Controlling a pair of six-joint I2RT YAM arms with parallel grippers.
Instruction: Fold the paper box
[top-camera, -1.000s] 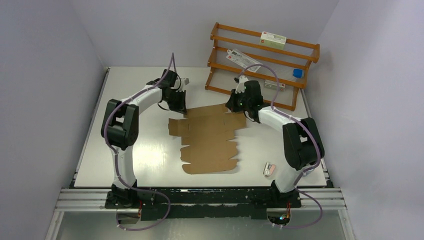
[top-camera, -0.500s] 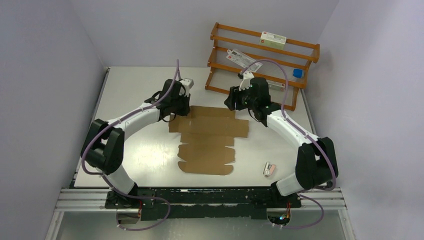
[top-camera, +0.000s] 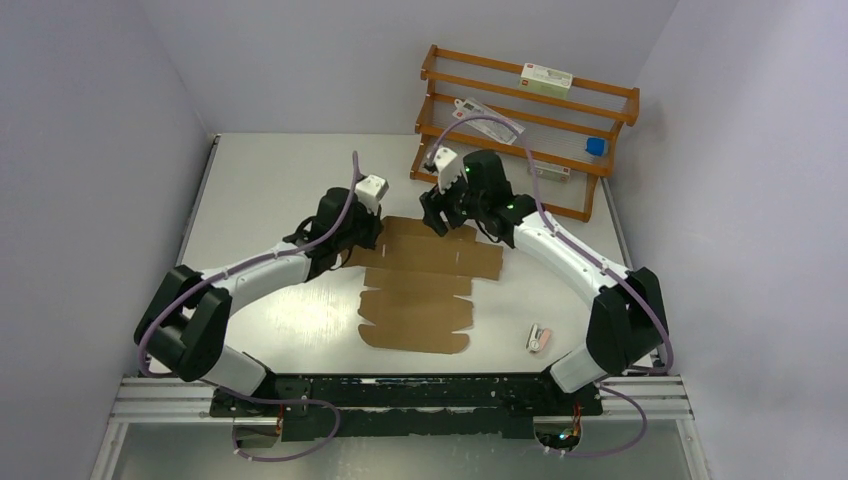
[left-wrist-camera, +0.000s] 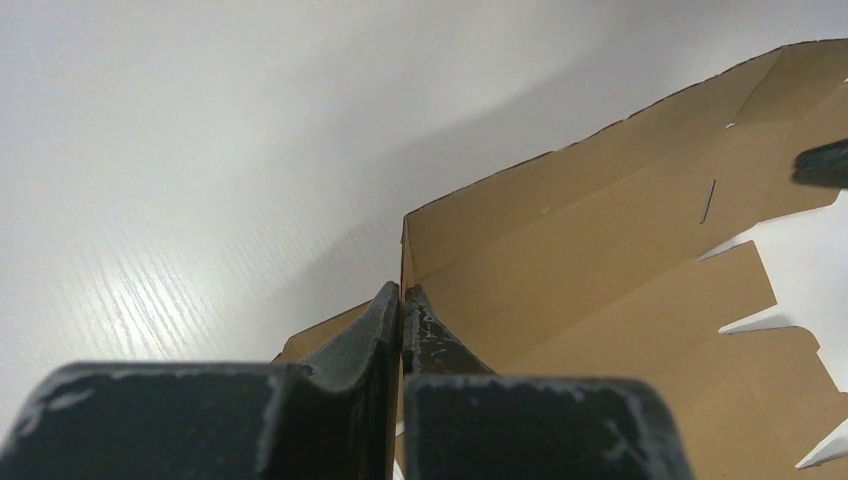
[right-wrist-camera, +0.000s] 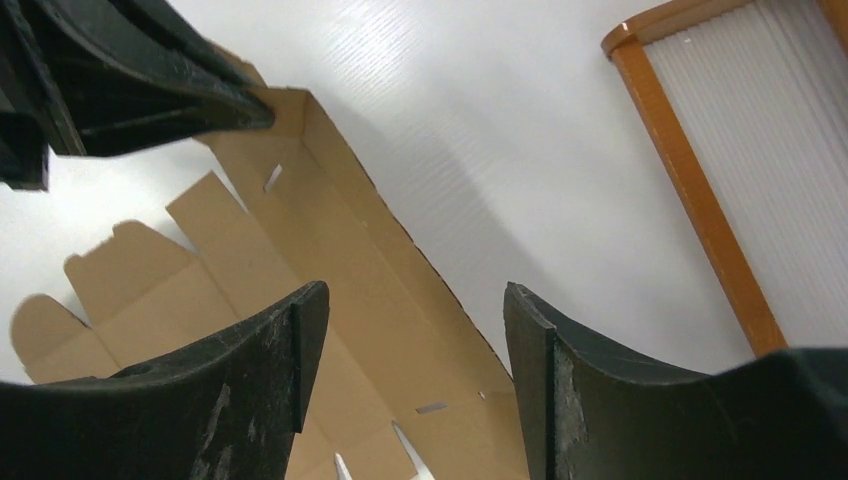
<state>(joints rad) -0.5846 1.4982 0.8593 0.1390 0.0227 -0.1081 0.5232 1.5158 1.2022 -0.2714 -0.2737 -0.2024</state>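
The paper box (top-camera: 418, 280) is a flat brown die-cut sheet lying in the middle of the table, and its far strip is tilted up. My left gripper (top-camera: 368, 240) is shut on the sheet's far left corner. In the left wrist view the fingertips (left-wrist-camera: 402, 296) pinch the cardboard edge, with the paper box (left-wrist-camera: 610, 250) stretching to the right. My right gripper (top-camera: 437, 226) hovers open over the far strip, holding nothing. The right wrist view has the right gripper (right-wrist-camera: 415, 305) spread above the paper box (right-wrist-camera: 320, 250), and the left gripper (right-wrist-camera: 140, 90) shows at the upper left.
An orange wooden rack (top-camera: 520, 125) stands at the back right, holding small printed cartons (top-camera: 545, 78) and a blue object (top-camera: 595, 146). Its frame (right-wrist-camera: 690, 190) is close to the right gripper. A small white item (top-camera: 539, 337) lies on the table near the right arm's base.
The right gripper has opened, let go of the sheet's far edge and moved left. The left gripper has risen while still pinching the corner.
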